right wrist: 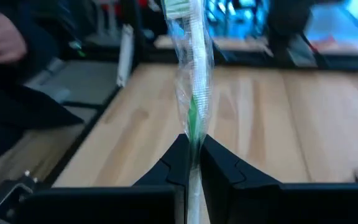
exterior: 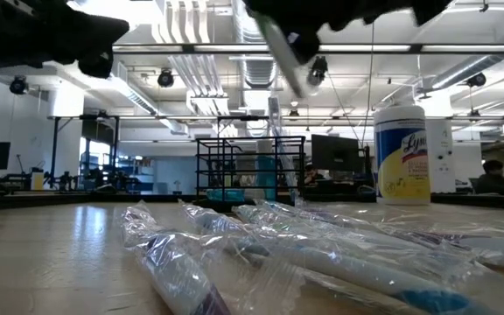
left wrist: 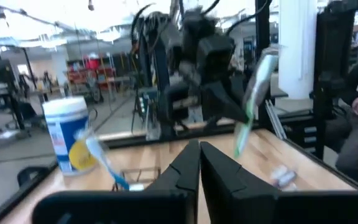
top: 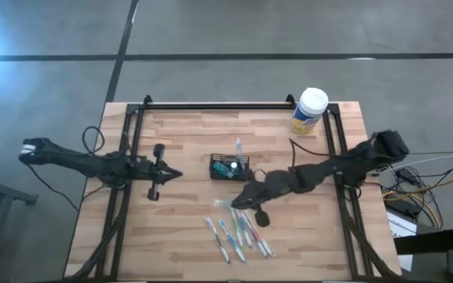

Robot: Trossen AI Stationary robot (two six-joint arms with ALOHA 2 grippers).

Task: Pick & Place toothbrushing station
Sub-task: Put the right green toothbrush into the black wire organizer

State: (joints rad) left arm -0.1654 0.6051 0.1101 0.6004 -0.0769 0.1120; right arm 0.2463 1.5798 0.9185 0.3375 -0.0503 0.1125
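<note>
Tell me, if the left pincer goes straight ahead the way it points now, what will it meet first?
Probably the black wire-mesh holder, which stands ahead of the left pincer across bare wood. The right pincer, holding a wrapped toothbrush, seems slightly off that line, though depth is unclear.

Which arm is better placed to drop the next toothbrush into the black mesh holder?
The right one, I'd say. The right gripper is already shut on a wrapped toothbrush, lifted just beside the mesh holder. The left gripper waits farther off, holding nothing.
</note>
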